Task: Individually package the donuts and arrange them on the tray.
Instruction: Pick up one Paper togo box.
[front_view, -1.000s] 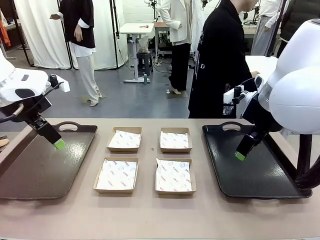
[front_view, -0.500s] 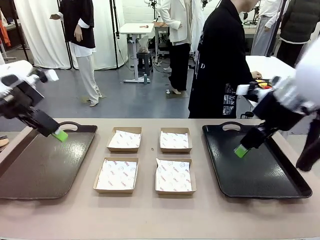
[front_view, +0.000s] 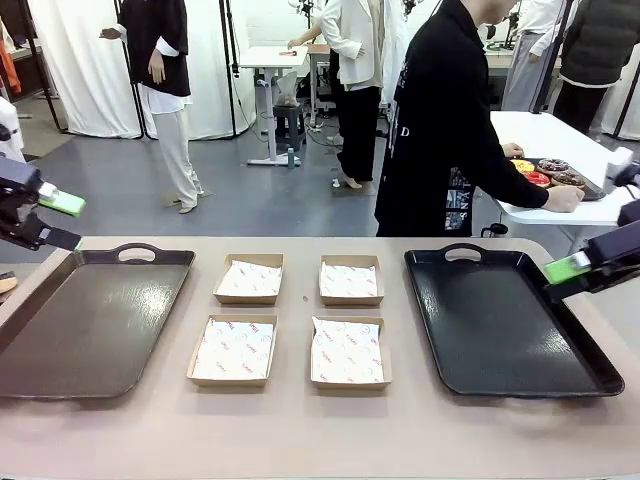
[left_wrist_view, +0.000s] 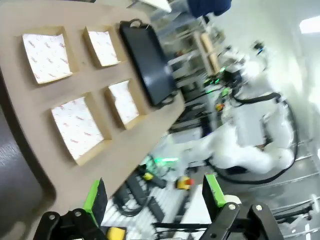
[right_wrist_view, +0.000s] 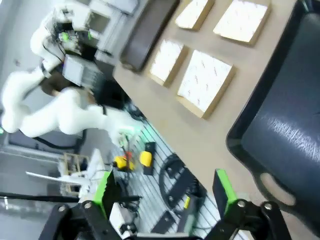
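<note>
Four donuts (front_view: 545, 172) flat on far white table (front_view: 598, 150) by person's hand (front_view: 567, 199); both jaws wide apart, empty.

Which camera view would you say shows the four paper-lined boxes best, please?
The front view: all four boxes lie whole, level and sharp. The left wrist view shows all four tilted and blurred; the right wrist view cuts off the upper two.

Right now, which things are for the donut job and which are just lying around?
For the job: donuts, paper-lined boxes, black tray, brown tray.
Just around: white desk, white curtain.
</note>
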